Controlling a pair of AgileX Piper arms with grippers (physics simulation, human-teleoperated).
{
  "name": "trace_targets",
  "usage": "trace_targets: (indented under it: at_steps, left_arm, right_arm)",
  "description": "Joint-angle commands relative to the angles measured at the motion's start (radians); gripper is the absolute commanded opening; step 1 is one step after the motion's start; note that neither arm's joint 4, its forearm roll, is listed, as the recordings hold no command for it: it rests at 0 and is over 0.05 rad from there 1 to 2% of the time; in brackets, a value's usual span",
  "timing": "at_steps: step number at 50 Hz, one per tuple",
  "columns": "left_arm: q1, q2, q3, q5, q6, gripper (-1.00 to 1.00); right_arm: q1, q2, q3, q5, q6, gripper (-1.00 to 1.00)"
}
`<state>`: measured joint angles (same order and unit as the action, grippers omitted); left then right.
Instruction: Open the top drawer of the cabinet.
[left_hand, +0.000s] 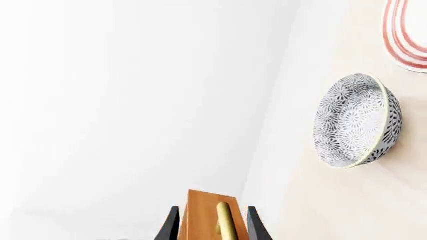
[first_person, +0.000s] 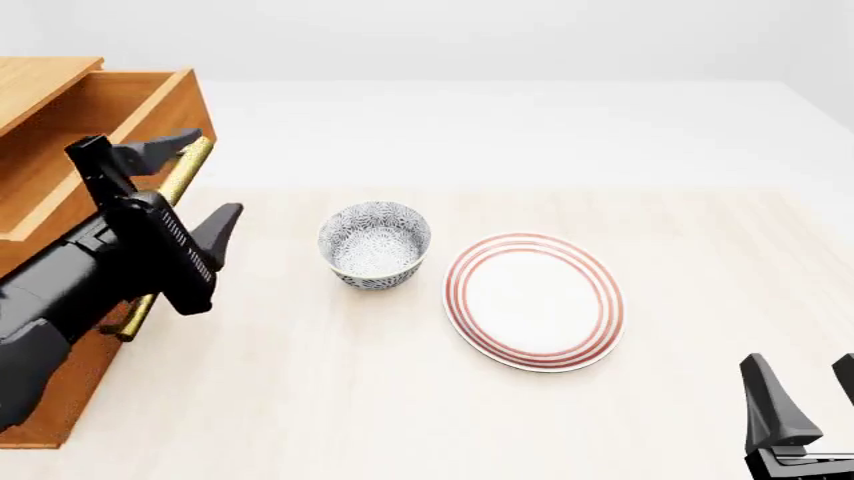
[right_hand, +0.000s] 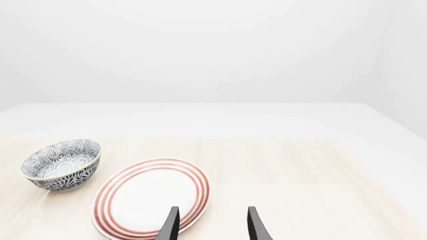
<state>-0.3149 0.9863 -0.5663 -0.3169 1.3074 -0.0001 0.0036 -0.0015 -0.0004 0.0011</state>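
Note:
The orange-brown cabinet (first_person: 51, 402) stands at the table's left edge. Its top drawer (first_person: 83, 128) is pulled out toward the table's middle, and its plain wooden inside shows. The drawer's brass bar handle (first_person: 184, 172) runs across its front. My left gripper (first_person: 198, 182) is open, one finger on each side of the handle and neither visibly touching it. In the left wrist view the handle (left_hand: 225, 221) and drawer front (left_hand: 200, 215) lie between the spread fingers of the left gripper (left_hand: 213, 227). My right gripper (first_person: 806, 405) is open and empty at the near right. The lower drawers are hidden behind my left arm.
A patterned black-and-white bowl (first_person: 375, 243) sits right of the drawer front. A white plate with red rings (first_person: 534, 300) lies further right, just ahead of the right gripper (right_hand: 212, 225) in the right wrist view. Light wooden table (first_person: 400, 420) ends at a white backdrop.

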Motion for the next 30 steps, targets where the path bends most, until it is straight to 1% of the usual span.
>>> trace_targets:
  at_steps: [1,3,5,7,8,9,10,11,12,13,15,17,19,20,23,26,29,30]
  left_arm:
    - [-0.051,-0.04,-0.148,0.226,-0.235,1.0]
    - [-0.035,-0.048,-0.167,0.268,-0.282,1.0]
    - [-0.058,-0.036,-0.206,0.296,-0.342,1.0]
    - [-0.045,-0.034,-0.215,0.323,-0.367,1.0]
    - [-0.046,-0.046,-0.215,0.317,-0.382,1.0]
    - [-0.028,-0.054,-0.22,0.338,-0.401,1.0]
    - [-0.045,-0.04,-0.237,0.349,-0.423,1.0]
    - [-0.024,-0.05,-0.239,0.366,-0.439,1.0]
    - [-0.034,-0.044,-0.248,0.37,-0.453,1.0]
    - [-0.017,-0.049,-0.248,0.388,-0.463,1.0]
    - [-0.014,-0.053,-0.26,0.402,-0.493,1.0]
    - [-0.001,-0.063,-0.283,0.435,-0.543,1.0]
    - [-0.008,-0.071,-0.313,0.472,-0.596,1.0]
    - [0.006,-0.079,-0.31,0.477,-0.593,1.0]
    - [0.024,-0.09,-0.32,0.504,-0.617,1.0]
    - [0.032,-0.091,-0.332,0.531,-0.648,1.0]
    - [0.049,-0.1,-0.359,0.572,-0.698,1.0]
    - [0.052,-0.109,-0.355,0.573,-0.698,1.0]
  right_arm:
    - [0.0,0.0,-0.001,0.0,0.0,1.0]
    - [0.0,0.0,-0.001,0.0,0.0,1.0]
    - [0.0,0.0,-0.001,0.0,0.0,1.0]
    - [0.0,0.0,-0.001,0.0,0.0,1.0]
    - [0.0,0.001,-0.001,0.0,0.0,1.0]
    - [0.0,0.001,-0.001,0.0,0.0,1.0]
    - [0.0,0.001,-0.001,0.0,0.0,1.0]
    - [0.0,0.001,-0.001,0.0,0.0,1.0]
    - [0.0,0.001,-0.001,0.0,0.0,1.0]
    - [0.0,0.0,-0.001,0.0,0.0,1.0]
    - [0.0,0.0,-0.001,0.0,0.0,1.0]
    - [0.0,0.001,-0.001,0.0,0.0,1.0]
    - [0.0,0.001,-0.001,0.0,0.0,1.0]
    - [0.0,0.0,-0.001,0.0,0.0,1.0]
    - [0.0,0.0,-0.001,0.0,0.0,1.0]
    - [0.0,0.001,-0.001,0.0,0.0,1.0]
    - [0.0,0.001,-0.001,0.0,0.0,1.0]
    - [0.0,0.0,-0.001,0.0,0.0,1.0]
